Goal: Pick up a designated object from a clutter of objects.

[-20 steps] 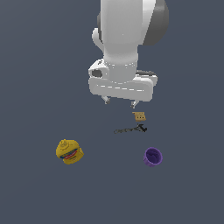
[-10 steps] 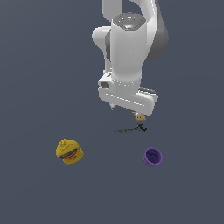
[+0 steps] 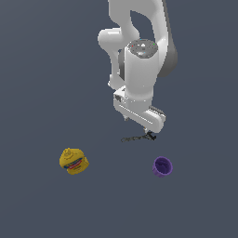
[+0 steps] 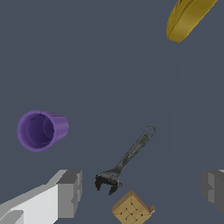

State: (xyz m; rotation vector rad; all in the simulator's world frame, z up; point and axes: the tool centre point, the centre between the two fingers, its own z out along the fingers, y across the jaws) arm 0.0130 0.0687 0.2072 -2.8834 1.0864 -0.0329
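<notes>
**Open jaws hanging over the rod**

The gripper [image 4: 140, 188] is hovering with its jaws spread wide and holding nothing. In the wrist view, the two grey fingers [image 4: 70, 192] are standing far apart at opposite sides of the picture, and nothing is lying against either pad. Between them are sitting the rod's dark knobby end and the tan block, neither one touching a finger.

The rod [image 4: 129, 159] is lying flat on the grey floor [image 4: 109, 65]. It is a slim dark grey piece, running at a slant, with a small ring at one tip and a black forked head at the other. The head is lying just beside the block [image 4: 132, 209], and whether the two are touching is not clear. In the exterior view the rod [image 3: 135, 138] is showing as a thin dark line just below the gripper [image 3: 139, 125], with its knobby end partly tucked under the hand's lower edge. The block is hidden there behind the hand.

The cup [image 4: 41, 130] is standing upright, its purple mouth turned toward the wrist camera, well apart from the rod. In the exterior view the cup [image 3: 162, 166] is sitting below the rod, toward the exterior view's right.

The yellow lump [image 3: 73, 161], with its red stripe, is resting well apart from the rest, toward the exterior view's left. In the wrist view only a slice of the lump [image 4: 186, 17] is showing at the picture's edge.
</notes>
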